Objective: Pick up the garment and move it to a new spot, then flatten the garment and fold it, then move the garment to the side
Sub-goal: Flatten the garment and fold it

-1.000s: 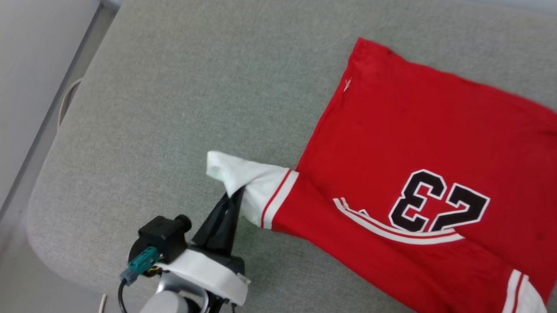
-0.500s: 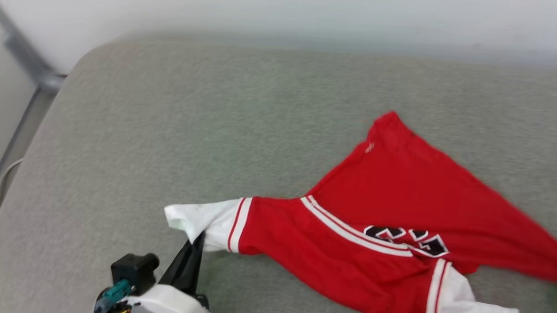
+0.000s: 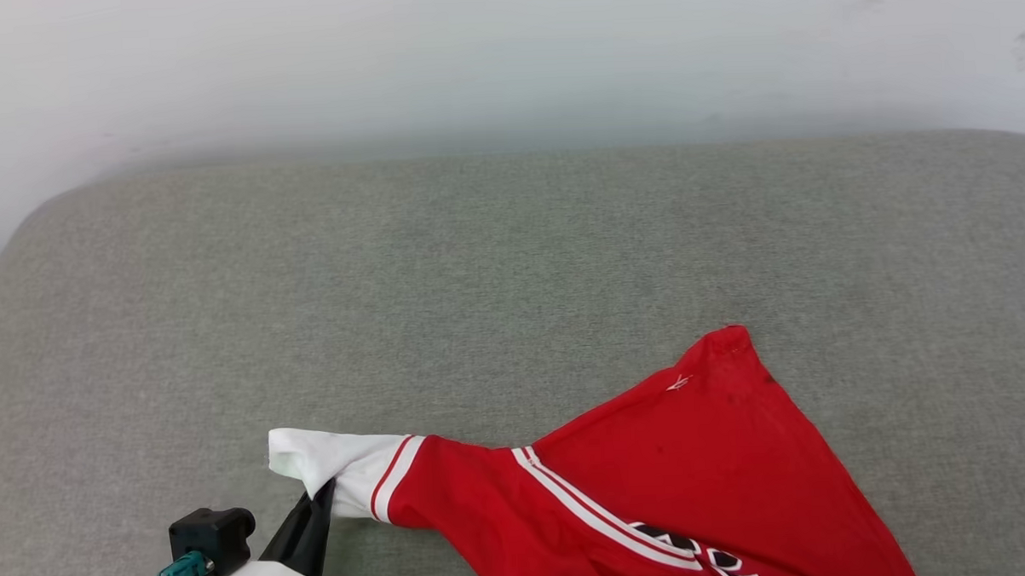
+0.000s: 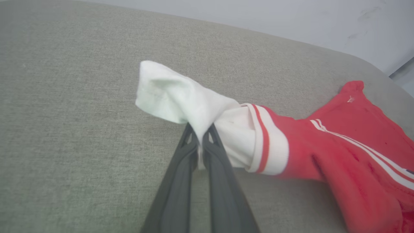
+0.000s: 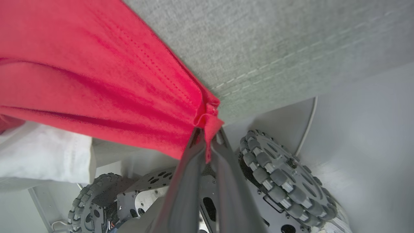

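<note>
— Red knit bunched to a point: is that what the right pincer (image 5: 208, 132) has?
— Yes. Its two dark fingers are pressed together on a gathered hem corner of the red sports jersey with white sleeves and stripe trim (image 5: 97, 64). That grip sits just off the near edge of the grey woven-fabric cushion (image 5: 291, 48), above the robot's black roller wheel (image 5: 281, 171).
— And the other side?
— The left pincer (image 4: 200, 129) is nipped tight on the white short sleeve (image 4: 181, 97), a little inside the cushion's near edge. The cuff flops over its tips.
— Why two grips so far apart?
— I'd judge it's to carry the jersey stretched between them, so it comes down spread rather than crumpled at the new spot.
— So where is the jersey against the pincers?
— Strung between them, with the sleeve end at the left one and the red corner at the right. The body sags onto the near part of the cushion, one red corner reaching toward the cushion's middle. The black numerals (image 3: 701, 558) barely show at the near edge.
— Beyond that?
— The cushion runs on to its far edge, then a pale wall (image 3: 504, 49).
</note>
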